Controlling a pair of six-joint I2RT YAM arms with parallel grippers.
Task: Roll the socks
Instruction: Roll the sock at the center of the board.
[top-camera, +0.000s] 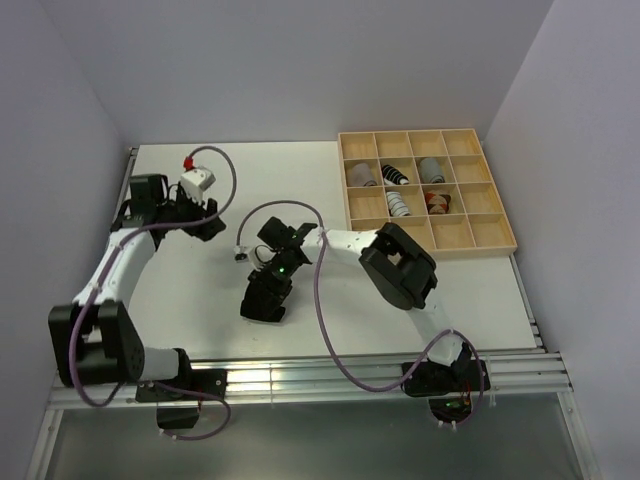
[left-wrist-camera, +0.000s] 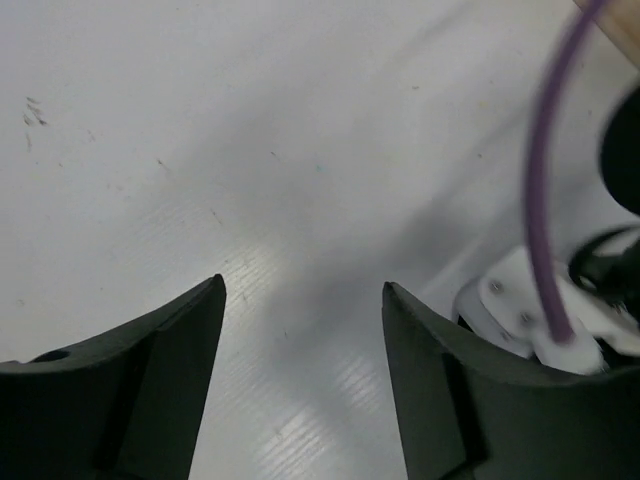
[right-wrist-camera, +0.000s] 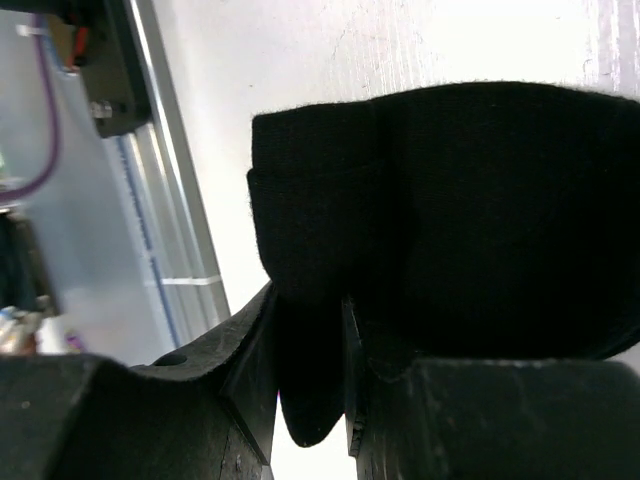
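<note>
A black sock (top-camera: 264, 302) lies folded on the white table near the middle, and in the right wrist view the black sock (right-wrist-camera: 450, 200) fills most of the frame. My right gripper (top-camera: 270, 278) is shut on one edge of it, a flap of black fabric pinched between the fingers (right-wrist-camera: 250, 340). My left gripper (top-camera: 205, 224) hovers at the left of the table, well apart from the sock. In the left wrist view it (left-wrist-camera: 303, 290) stands open over bare table with nothing between its jaws.
A light wooden grid tray (top-camera: 470, 232) sits at the back right and holds several rolled socks, among them a black striped one (top-camera: 395, 175) and a grey one (top-camera: 430, 168). A purple cable (left-wrist-camera: 540, 200) crosses the left wrist view. The table's metal rail (top-camera: 330, 372) runs along the near edge.
</note>
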